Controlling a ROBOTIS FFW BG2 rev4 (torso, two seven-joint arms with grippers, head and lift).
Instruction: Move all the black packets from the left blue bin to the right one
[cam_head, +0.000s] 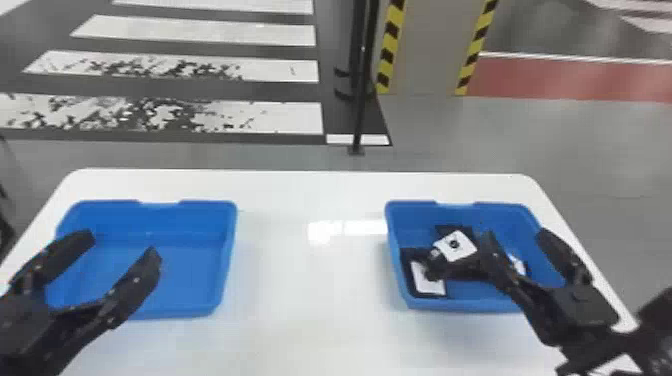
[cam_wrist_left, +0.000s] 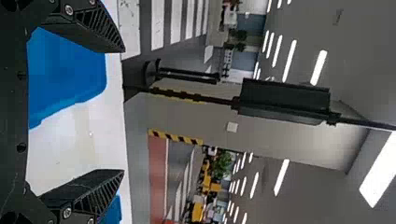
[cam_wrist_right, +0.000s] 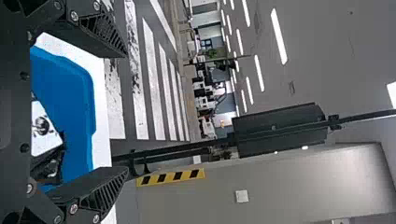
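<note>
In the head view my left gripper (cam_head: 122, 245) stands open over the left blue bin (cam_head: 190, 280), whose visible floor holds no packets. My right gripper (cam_head: 515, 237) is open above the right blue bin (cam_head: 400, 220). Several black packets (cam_head: 407, 255) with white labels lie in that bin, partly overlapping; the arm hides some of them. In the left wrist view the left gripper (cam_wrist_left: 123, 111) has its fingers wide apart beside a blue bin (cam_wrist_left: 70, 70). The right wrist view has the right gripper (cam_wrist_right: 127, 112) spread, with a white-labelled packet (cam_wrist_right: 44, 135) in the bin (cam_wrist_right: 74, 102).
Both bins stand on a white table (cam_head: 310, 280), with bare tabletop between them. A thin black pole (cam_head: 359, 100) stands on the floor behind the table's far edge, near a pillar (cam_head: 430, 50) with yellow and black stripes.
</note>
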